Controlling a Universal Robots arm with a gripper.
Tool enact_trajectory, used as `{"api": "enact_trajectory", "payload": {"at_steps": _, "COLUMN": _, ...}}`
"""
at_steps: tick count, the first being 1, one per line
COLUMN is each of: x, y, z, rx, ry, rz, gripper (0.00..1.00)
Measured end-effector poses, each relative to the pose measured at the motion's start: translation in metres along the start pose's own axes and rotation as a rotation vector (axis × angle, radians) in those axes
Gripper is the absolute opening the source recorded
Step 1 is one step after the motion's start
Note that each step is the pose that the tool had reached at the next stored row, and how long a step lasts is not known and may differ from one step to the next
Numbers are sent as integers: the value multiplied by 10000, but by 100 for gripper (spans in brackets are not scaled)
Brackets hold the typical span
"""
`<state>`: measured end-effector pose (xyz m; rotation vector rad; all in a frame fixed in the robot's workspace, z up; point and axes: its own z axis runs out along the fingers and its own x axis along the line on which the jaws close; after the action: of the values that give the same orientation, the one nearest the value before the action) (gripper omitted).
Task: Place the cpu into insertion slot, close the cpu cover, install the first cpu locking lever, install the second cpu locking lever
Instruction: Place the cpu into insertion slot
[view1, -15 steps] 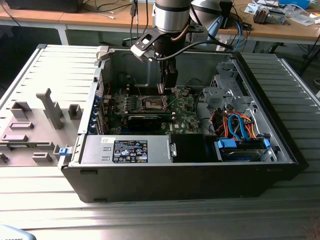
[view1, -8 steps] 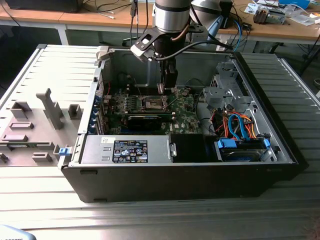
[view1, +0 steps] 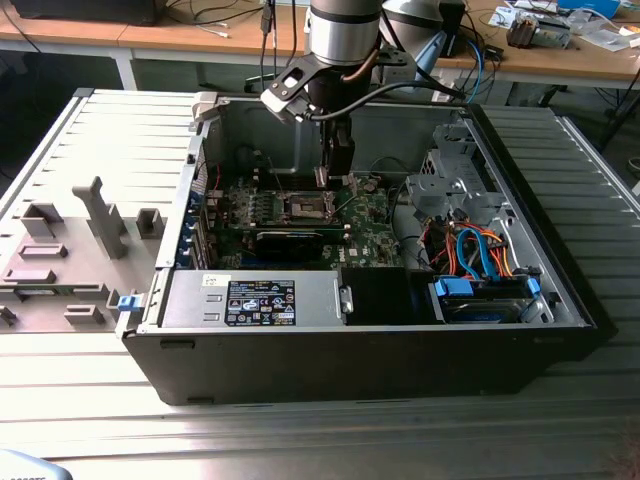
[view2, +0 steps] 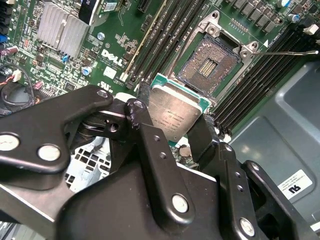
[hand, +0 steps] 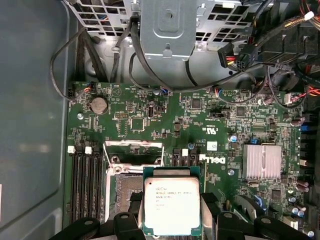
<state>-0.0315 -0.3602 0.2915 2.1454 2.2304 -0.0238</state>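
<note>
Claw: clenched on the cpu, one black finger on each of two opposite edges; in the exterior view it hangs at upper centre of the frame, inside the case, below the arm.
Cpu: dull silver top facing up, green edge showing around it; held in the claw above the board and not seated. In the second wrist view it sits tilted, just beside the slot.
Insertion slot: contact field bare, metal rim around it; at centre of the frame in the exterior view, below and slightly left of the claw.
Cpu cover: silver frame at one edge of the slot, off the contact field.
Locking lever: thin metal rod reaching out from a slot corner across the memory slots.
Motherboard: green, lying flat in the case; finned silver heatsink well apart from the slot.
Computer case: black, side open, lying on the desk, centre of the frame in the exterior view.
</note>
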Motion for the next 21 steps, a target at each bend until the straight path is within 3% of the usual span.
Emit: {"api": "enact_trajectory", "payload": {"at_steps": 21, "x": 0, "y": 0, "z": 1, "rx": 14, "ry": -7, "rz": 328, "gripper": 55}}
